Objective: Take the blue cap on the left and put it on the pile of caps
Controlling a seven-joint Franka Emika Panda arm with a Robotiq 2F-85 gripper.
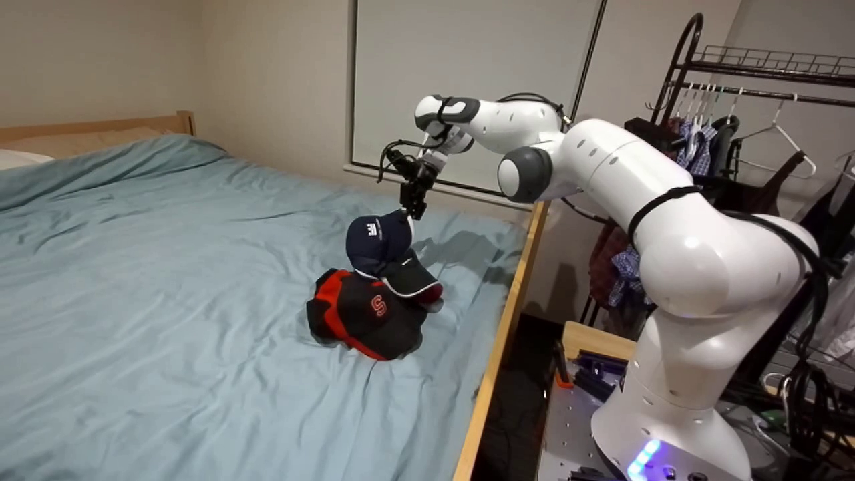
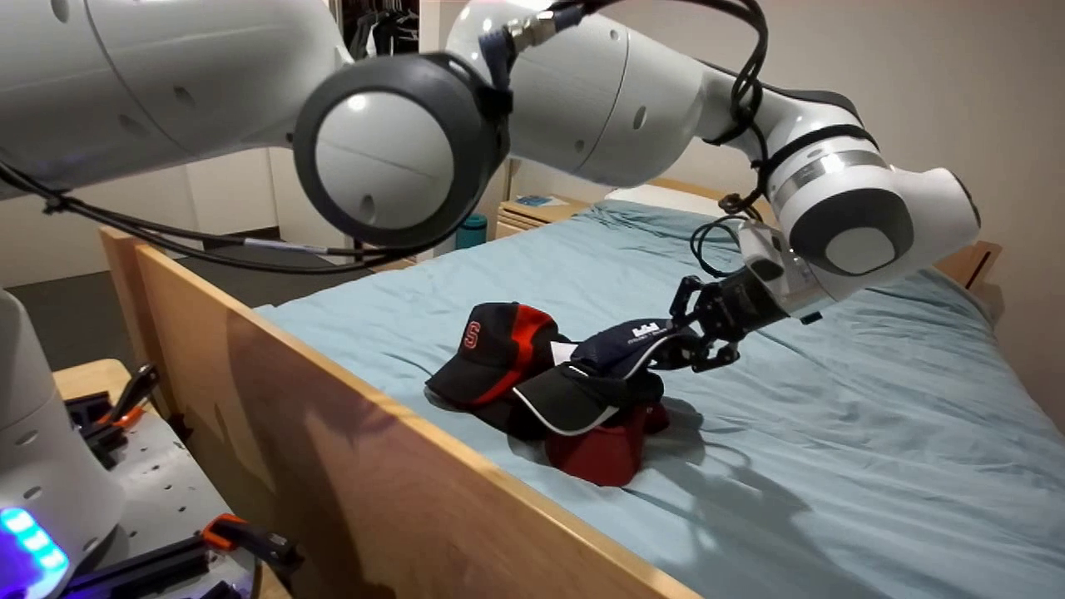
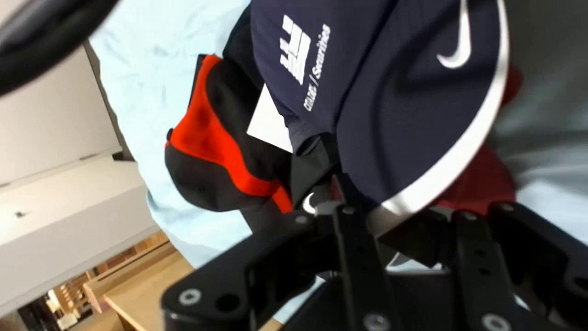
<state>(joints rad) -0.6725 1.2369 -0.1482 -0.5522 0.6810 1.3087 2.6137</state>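
Observation:
The blue cap (image 1: 378, 246) is dark navy with a white front mark and a white-edged brim. It sits tilted on top of the pile of caps (image 1: 364, 314) in both exterior views; the blue cap (image 2: 620, 345) and pile (image 2: 491, 353) rest on the bed. The pile holds a black-and-red cap, a black cap with a white-edged brim (image 2: 566, 399), a dark red cap (image 2: 599, 456) and a white tag (image 3: 270, 120). My gripper (image 3: 399, 211) has its fingers closed on the edge of the blue cap's brim (image 3: 422, 110). The gripper (image 2: 678, 339) partly hides the brim.
The caps lie on a blue-green bed sheet (image 1: 167, 300). A raised wooden bed rail (image 2: 374, 416) stands between the robot base and the bed. A wall panel (image 1: 467, 80) is behind the arm, and a clothes rack (image 1: 681, 73) stands beside it.

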